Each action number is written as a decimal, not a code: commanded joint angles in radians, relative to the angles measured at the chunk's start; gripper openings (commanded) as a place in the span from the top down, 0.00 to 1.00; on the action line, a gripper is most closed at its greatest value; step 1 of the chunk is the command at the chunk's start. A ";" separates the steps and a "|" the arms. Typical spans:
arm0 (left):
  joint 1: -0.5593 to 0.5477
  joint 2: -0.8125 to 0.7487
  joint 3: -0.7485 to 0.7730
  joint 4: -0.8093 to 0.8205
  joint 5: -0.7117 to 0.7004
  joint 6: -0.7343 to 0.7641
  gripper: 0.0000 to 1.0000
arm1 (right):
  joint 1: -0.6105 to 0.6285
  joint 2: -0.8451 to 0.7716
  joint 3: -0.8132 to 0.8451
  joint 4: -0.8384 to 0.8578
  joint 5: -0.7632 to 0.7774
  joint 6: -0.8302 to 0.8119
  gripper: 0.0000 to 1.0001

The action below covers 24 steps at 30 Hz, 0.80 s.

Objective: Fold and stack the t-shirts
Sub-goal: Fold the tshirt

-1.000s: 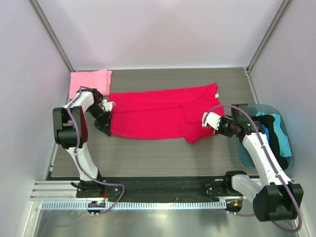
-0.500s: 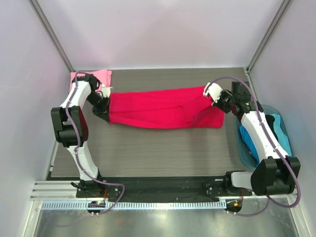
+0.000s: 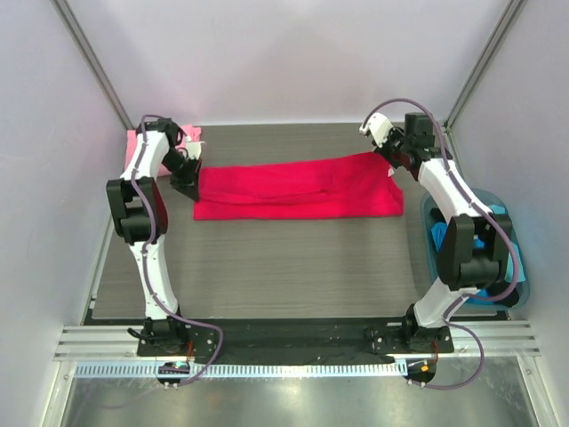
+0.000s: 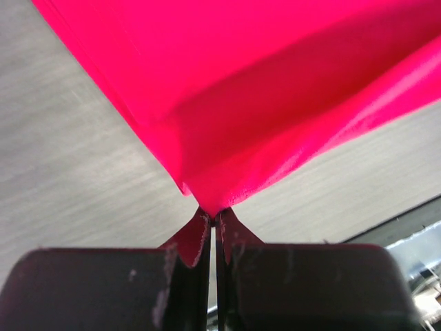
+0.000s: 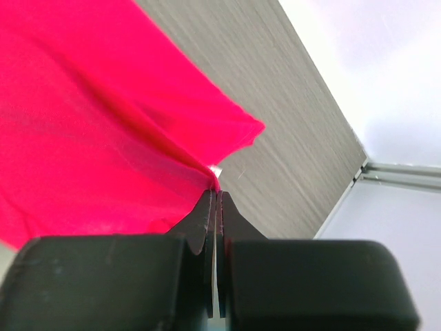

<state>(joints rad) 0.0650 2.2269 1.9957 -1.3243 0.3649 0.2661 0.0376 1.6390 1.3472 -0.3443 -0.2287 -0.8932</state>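
The crimson-red t-shirt (image 3: 293,189) lies folded into a long band across the back half of the table. My left gripper (image 3: 188,172) is shut on its left end; in the left wrist view the red cloth (image 4: 227,103) runs into the closed tips of that gripper (image 4: 213,215). My right gripper (image 3: 388,153) is shut on the far right corner, and the right wrist view shows the red cloth (image 5: 89,131) pinched at that gripper's tips (image 5: 216,194). The pink t-shirt (image 3: 188,134) sits folded at the back left, mostly hidden behind the left arm.
A blue tub (image 3: 518,286) with dark and turquoise clothes stands at the right table edge, under the right arm. White walls close in the back and sides. Bare grey tabletop (image 3: 284,267) lies in front of the red shirt.
Both grippers carried the shirt's near edge back over itself toward the far wall. The red shirt went from a wide spread with a loose flap to a narrow folded band.
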 commanded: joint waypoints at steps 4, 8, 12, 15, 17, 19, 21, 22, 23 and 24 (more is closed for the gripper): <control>-0.001 0.030 0.075 -0.082 -0.021 0.004 1.00 | 0.016 0.122 0.151 0.096 0.028 0.027 0.99; -0.001 0.036 0.069 -0.078 -0.027 -0.001 1.00 | 0.025 0.186 0.207 0.105 0.035 0.025 0.99; -0.001 0.046 0.069 -0.079 -0.037 -0.005 1.00 | 0.039 0.240 0.259 0.114 0.042 0.030 0.99; -0.001 0.053 0.075 -0.076 -0.038 -0.008 1.00 | 0.048 0.278 0.294 0.120 0.048 0.028 0.99; -0.002 0.063 0.087 -0.073 -0.044 -0.011 1.00 | 0.056 0.309 0.316 0.122 0.054 0.028 0.99; -0.002 0.077 0.100 -0.066 -0.053 -0.019 0.96 | 0.059 0.347 0.340 0.137 0.081 0.031 0.99; -0.002 0.080 0.101 -0.056 -0.087 -0.041 0.74 | 0.073 0.384 0.360 0.159 0.147 0.016 0.97; -0.002 0.079 0.101 -0.056 -0.096 -0.039 0.69 | 0.084 0.403 0.371 0.166 0.276 0.010 0.94; -0.001 0.060 0.092 -0.062 -0.107 -0.039 0.65 | 0.087 0.425 0.380 0.178 0.326 0.011 0.90; 0.002 0.042 0.078 -0.055 -0.122 -0.041 0.60 | 0.088 0.427 0.385 0.197 0.377 0.039 0.87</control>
<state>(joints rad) 0.0650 2.3028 2.0590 -1.3293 0.2878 0.2405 0.1120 2.0403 1.6791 -0.2321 -0.0570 -0.8814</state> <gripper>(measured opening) 0.375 0.111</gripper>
